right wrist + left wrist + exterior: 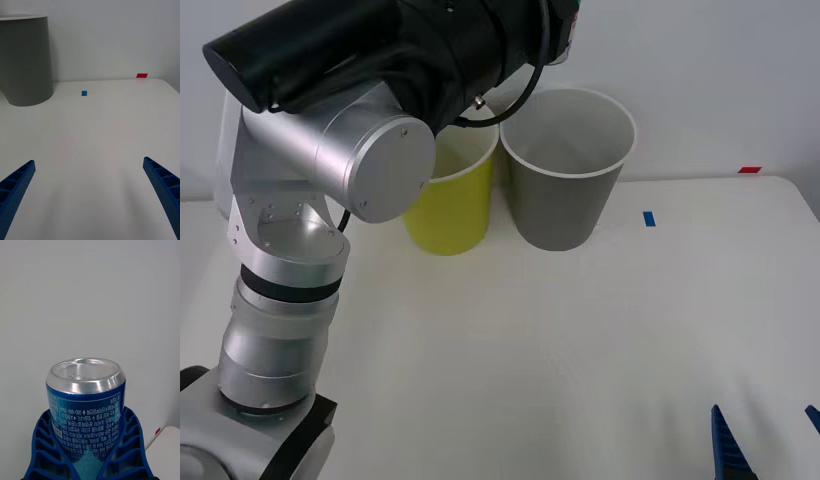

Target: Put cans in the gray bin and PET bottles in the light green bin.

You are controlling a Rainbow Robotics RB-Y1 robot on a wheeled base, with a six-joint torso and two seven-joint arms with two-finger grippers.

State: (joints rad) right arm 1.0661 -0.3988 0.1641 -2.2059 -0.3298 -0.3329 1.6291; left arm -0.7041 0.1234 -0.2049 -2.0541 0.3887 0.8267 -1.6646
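My left gripper (86,429) is shut on a slim metallic-blue can (85,405), whose silver end points away from the wrist, with a pale wall behind it. In the front view the left arm (370,150) is raised high over the table's left side, its forearm reaching above the light green bin (450,215). The gray bin (565,180) stands upright right beside it, at the back of the table. My right gripper (768,432) hangs low near the front right edge, open and holding nothing (88,161). The gray bin (24,60) stands far ahead of it. PET bottles are out of view.
A small blue tape mark (648,218) lies to the right of the gray bin, and a red one (749,170) sits at the table's far edge. The white table (580,330) stretches bare between the bins and the right gripper.
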